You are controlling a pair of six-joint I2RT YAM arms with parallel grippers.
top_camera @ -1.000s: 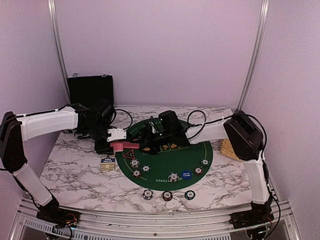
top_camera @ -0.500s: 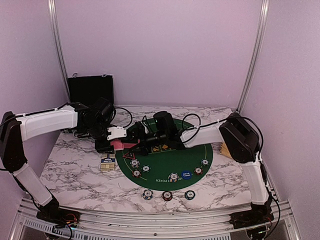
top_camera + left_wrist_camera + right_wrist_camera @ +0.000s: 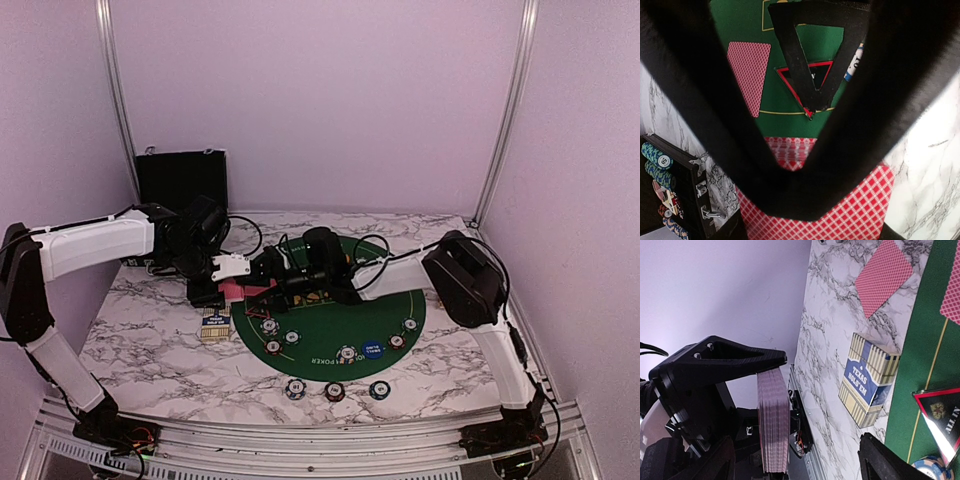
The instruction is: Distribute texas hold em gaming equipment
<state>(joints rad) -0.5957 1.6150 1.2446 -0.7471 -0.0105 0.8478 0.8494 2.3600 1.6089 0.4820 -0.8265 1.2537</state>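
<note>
Red lattice-backed card deck [image 3: 773, 425] clamped in left jaws, right jaws spread wide, seemingly empty, round green felt mat [image 3: 385, 300]

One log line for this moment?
left claw: shut on card deck | right claw: open, near deck | card box: on table

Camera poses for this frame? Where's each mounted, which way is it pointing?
Top external: high behind the arm bases, facing down at the green mat; both arms, left hand and right hand show.
Left wrist: on the left arm, facing down past the left fingers at the red-rimmed triangle.
Right wrist: on the right arm, facing the left hand gripping the card deck, and the card box; right fingers at bottom.
Shared: both wrist views catch deck and triangle.
</note>
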